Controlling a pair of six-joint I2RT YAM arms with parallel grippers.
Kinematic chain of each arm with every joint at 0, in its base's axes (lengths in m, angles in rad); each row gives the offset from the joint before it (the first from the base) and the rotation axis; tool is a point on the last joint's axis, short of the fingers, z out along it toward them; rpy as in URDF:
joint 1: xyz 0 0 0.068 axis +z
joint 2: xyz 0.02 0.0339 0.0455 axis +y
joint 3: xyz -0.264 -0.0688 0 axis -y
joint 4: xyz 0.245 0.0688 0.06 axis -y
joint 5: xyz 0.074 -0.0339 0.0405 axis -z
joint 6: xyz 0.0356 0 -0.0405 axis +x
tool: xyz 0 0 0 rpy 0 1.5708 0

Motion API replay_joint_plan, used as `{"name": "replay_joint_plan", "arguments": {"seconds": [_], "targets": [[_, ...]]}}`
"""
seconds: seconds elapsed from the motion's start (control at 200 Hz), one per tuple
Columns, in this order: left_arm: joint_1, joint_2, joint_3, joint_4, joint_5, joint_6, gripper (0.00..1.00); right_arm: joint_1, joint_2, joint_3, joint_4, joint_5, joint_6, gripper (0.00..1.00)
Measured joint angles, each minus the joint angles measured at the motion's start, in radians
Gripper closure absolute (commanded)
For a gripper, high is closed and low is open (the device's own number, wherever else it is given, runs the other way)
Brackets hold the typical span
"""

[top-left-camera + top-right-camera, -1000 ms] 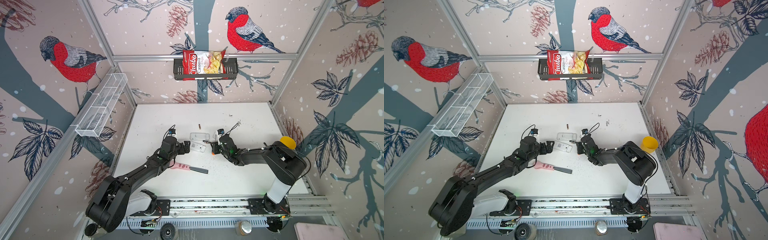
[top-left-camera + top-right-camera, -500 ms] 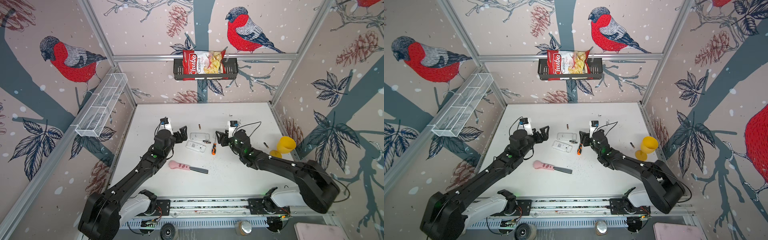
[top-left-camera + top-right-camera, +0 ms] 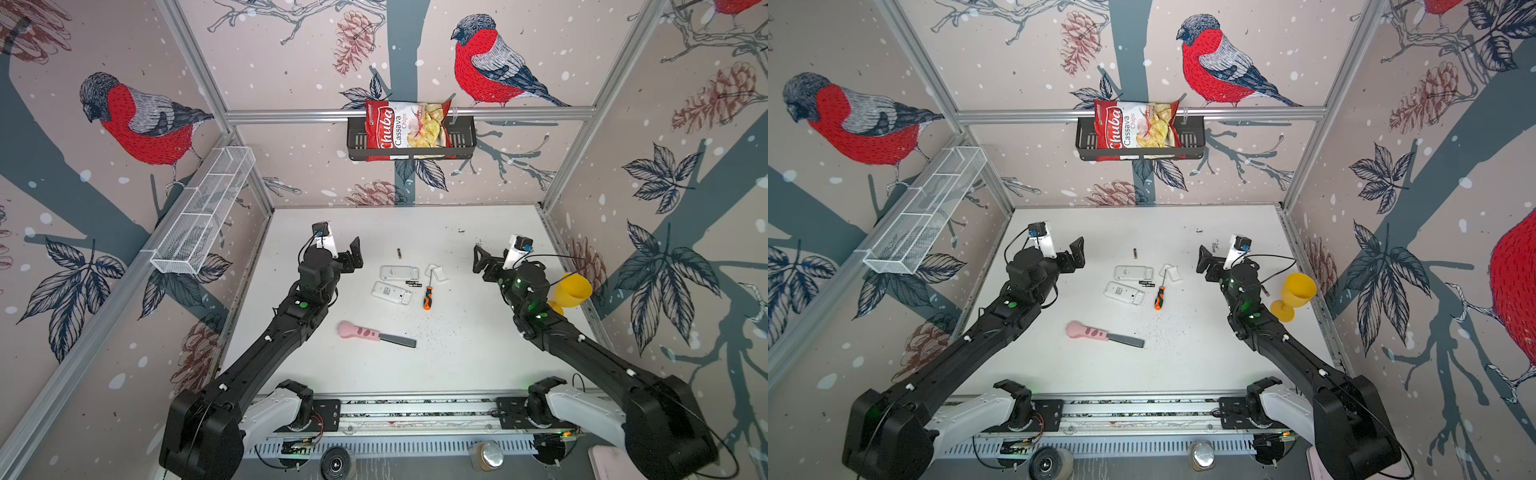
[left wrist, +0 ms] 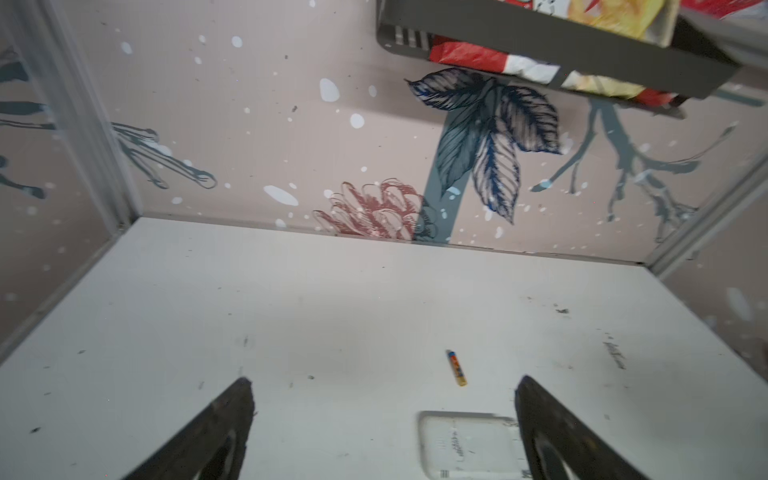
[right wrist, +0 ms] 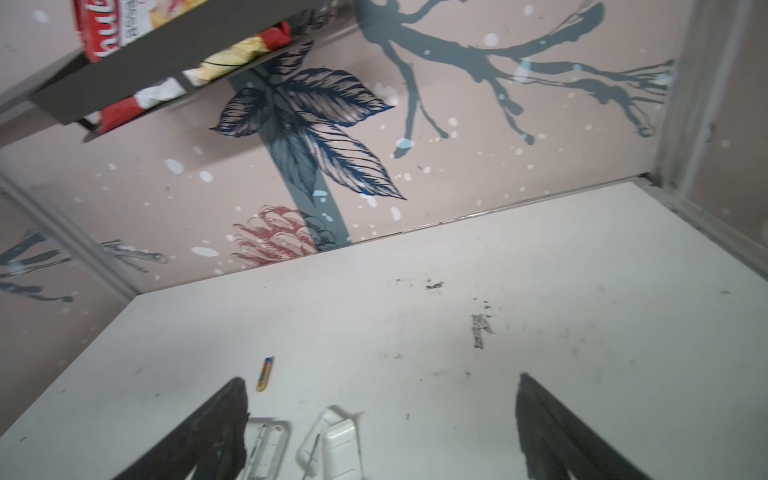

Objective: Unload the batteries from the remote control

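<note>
1. The desk (image 3: 457, 353) carries all the work items in a cluster at its centre, within reach of both my arms.
2. My left claw (image 4: 384, 382) and right claw (image 5: 381, 378) are raised off the desk to either side of the cluster. The jaws of both are spread wide and hold nothing. I judge this a stand-off posture that leaves the parts unobstructed.
3. The far remote (image 3: 399, 272) and near remote (image 3: 392, 293) lie flat, side by side. Whether either bay is empty cannot be confirmed from here.
4. The screwdriver (image 3: 427, 297) lies just beside the remotes, presumably kept handy for prying.
5. The covers (image 3: 438, 272) lie beside the far remote, clear of the bays.
6. Two batteries (image 3: 413, 284) lie on the desk between the remotes and the screwdriver. A third battery (image 3: 399, 253) lies apart, beyond the far remote. All three are out of the remotes.
</note>
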Motion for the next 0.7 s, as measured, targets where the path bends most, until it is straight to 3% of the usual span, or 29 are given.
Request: {"name": "replay_joint_plan", "arguments": {"seconds": [0.215,0.39,0.7], "targets": [[0.058,0.137,-0.021,0.05,-0.142,0.072,0.03,-0.027,0.07,-0.122,0.17,-0.003,-0.129,0.0],[0.116,0.248,0.0,0.066,-0.194,0.13,0.04,-0.041,0.121,-0.157,0.298,0.091,-0.203,0.0],[0.213,0.314,-0.146,0.254,-0.158,0.195,0.04,-0.14,0.114,-0.24,0.385,0.26,-0.234,0.01]]}}
